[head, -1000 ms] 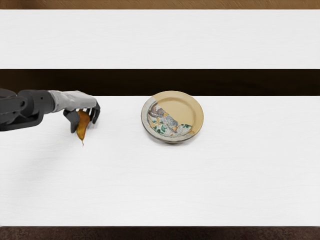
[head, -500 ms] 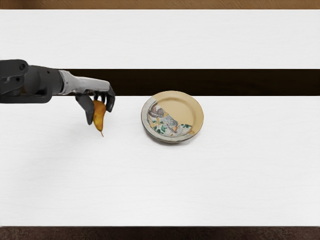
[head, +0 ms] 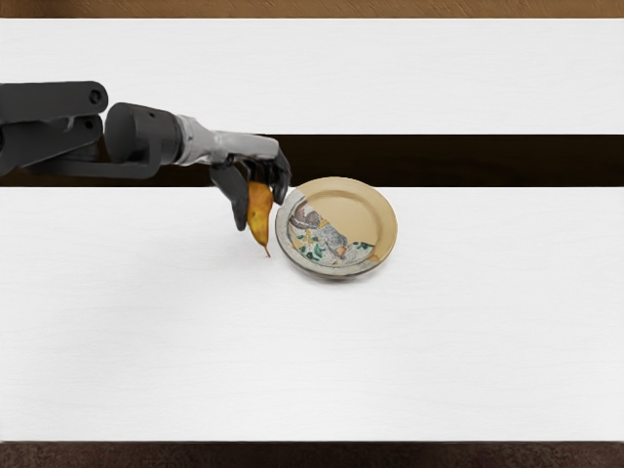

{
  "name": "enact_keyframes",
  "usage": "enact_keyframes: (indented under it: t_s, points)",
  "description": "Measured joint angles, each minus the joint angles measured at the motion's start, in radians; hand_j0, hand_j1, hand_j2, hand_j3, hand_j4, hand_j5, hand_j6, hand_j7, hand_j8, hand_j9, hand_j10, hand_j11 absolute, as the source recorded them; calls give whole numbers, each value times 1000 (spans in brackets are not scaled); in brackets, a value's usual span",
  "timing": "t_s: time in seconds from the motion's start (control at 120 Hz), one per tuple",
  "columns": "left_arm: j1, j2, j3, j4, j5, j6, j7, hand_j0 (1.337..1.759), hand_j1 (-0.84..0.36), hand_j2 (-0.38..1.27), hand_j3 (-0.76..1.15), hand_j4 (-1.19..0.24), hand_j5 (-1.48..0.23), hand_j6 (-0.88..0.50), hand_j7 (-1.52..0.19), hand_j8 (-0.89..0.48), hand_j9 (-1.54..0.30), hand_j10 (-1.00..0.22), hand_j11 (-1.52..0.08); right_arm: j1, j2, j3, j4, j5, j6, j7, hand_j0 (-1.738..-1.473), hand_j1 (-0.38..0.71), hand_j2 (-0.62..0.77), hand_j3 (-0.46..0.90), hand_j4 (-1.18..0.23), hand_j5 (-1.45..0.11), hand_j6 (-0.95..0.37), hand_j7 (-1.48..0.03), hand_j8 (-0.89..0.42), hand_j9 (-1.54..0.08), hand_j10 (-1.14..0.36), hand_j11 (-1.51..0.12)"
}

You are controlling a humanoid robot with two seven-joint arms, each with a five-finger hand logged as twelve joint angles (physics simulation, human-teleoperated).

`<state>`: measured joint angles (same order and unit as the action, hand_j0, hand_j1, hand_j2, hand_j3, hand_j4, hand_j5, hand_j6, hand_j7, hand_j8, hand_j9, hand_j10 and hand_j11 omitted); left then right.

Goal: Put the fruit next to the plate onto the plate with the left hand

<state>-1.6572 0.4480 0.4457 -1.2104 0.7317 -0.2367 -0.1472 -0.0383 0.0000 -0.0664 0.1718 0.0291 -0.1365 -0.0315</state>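
My left hand [head: 255,187] comes in from the left edge and is shut on an orange-yellow pear-like fruit [head: 259,214], which hangs stem down above the table. The fruit is just left of the rim of the plate [head: 380,210], a round cream plate with a grey, green and orange painted pattern in its lower left part. The hand hovers at the plate's upper left edge. Nothing lies on the plate. The right arm does not show.
The white table [head: 312,341] stretches wide in front of and around the plate. A dark gap [head: 439,161] separates it from a second white surface [head: 390,73] at the back.
The left hand has lifted the fruit and carried it to the right, from far left of the plate to just beside its left rim. The plate has not moved.
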Motion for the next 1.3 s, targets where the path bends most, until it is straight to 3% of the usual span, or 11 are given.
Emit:
enact_keyframes:
  t_s: [0.325, 1.05, 1.175, 1.3]
  points:
    - [17, -165, -52, 79, -34, 4, 1, 1657, -348, 669, 0, -721, -937, -548, -930, -541, -951, -713, -954, 0, 0, 0, 0, 0, 0, 0, -1658, -314, -6, 0, -30, -38, -30, -38, -30, -38, -29, -38]
    - [111, -339, -91, 323, -29, 16, 5, 1657, -336, 630, 0, -705, -892, -578, -878, -561, -921, -688, -925, 0, 0, 0, 0, 0, 0, 0, -1658, -314, -6, 0, -30, -38, -30, -38, -30, -38, -29, -38]
    - [122, -360, -90, 347, -29, 16, 5, 1657, -314, 564, 0, -680, -859, -584, -853, -561, -886, -664, -889, 0, 0, 0, 0, 0, 0, 0, -1658, -314, -6, 0, -30, -38, -30, -38, -30, -38, -29, -38]
    - [125, -367, -91, 358, -34, 18, 6, 1658, -280, 386, 0, -597, -763, -541, -760, -532, -778, -588, -780, 0, 0, 0, 0, 0, 0, 0, -1658, -314, -6, 0, -30, -38, -30, -38, -30, -38, -29, -38]
